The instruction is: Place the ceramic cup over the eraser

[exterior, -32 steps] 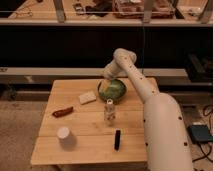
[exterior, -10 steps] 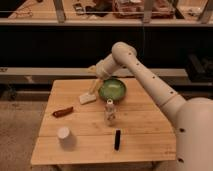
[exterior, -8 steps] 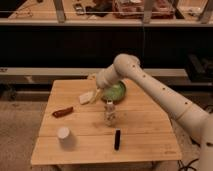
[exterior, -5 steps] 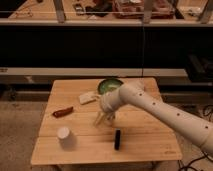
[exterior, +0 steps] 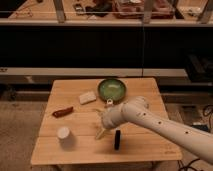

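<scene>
The white ceramic cup (exterior: 63,134) stands upright near the front left of the wooden table (exterior: 150,150). The black eraser (exterior: 117,139) lies near the front middle, to the right of the cup. My gripper (exterior: 100,132) hangs low over the table between the cup and the eraser, closer to the eraser, and holds nothing that I can see. My pale arm (exterior: 150,120) reaches in from the lower right, passing just behind the eraser.
A green bowl (exterior: 112,90) sits at the back middle. A small clear bottle (exterior: 109,103) stands just in front of it, partly hidden by my arm. A pale flat block (exterior: 87,97) and a red chili-shaped thing (exterior: 62,111) lie on the left.
My arm has swung from the back of the table near the bowl forward to the front middle, between cup and eraser. The objects have not moved.
</scene>
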{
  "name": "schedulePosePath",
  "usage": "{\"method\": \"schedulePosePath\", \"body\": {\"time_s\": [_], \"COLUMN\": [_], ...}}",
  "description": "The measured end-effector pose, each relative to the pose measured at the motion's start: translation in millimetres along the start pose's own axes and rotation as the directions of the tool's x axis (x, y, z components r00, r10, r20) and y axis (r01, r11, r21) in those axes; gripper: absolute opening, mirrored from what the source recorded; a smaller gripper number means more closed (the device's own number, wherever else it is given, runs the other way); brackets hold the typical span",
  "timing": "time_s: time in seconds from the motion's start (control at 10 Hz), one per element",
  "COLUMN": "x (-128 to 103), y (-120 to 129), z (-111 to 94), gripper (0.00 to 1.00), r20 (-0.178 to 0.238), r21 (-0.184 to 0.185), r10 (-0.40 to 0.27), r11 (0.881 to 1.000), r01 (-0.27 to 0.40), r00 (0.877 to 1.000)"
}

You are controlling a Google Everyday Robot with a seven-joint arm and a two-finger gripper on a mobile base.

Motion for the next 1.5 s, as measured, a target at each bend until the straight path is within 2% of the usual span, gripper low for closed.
{"method": "schedulePosePath", "body": {"time_s": [0.1, 0.3, 0.5, 0.8, 1.1, 1.5], "x": [-3.9, -25.0, -37.4, -42.0, -51.3, -68.5], "y": [1.8, 3.5, -2.7, -10.0, -6.2, 1.9], "z": [6.1, 31.8, 47.7, 65.0, 95.3, 122.1], "gripper": [0.80, 0.80, 0.80, 0.80, 0.80, 0.80], "r20": [0.001, 0.010, 0.012, 0.023, 0.081, 0.173], "r21": [-0.022, -0.105, -0.152, -0.197, -0.263, -0.315], "r10": [-0.007, -0.029, -0.041, -0.032, -0.006, 0.003], "r11": [1.000, 0.994, 0.987, 0.980, 0.964, 0.948], "r01": [0.007, 0.030, 0.042, 0.036, 0.027, 0.053], "r00": [1.000, 1.000, 0.999, 0.999, 0.997, 0.985]}}
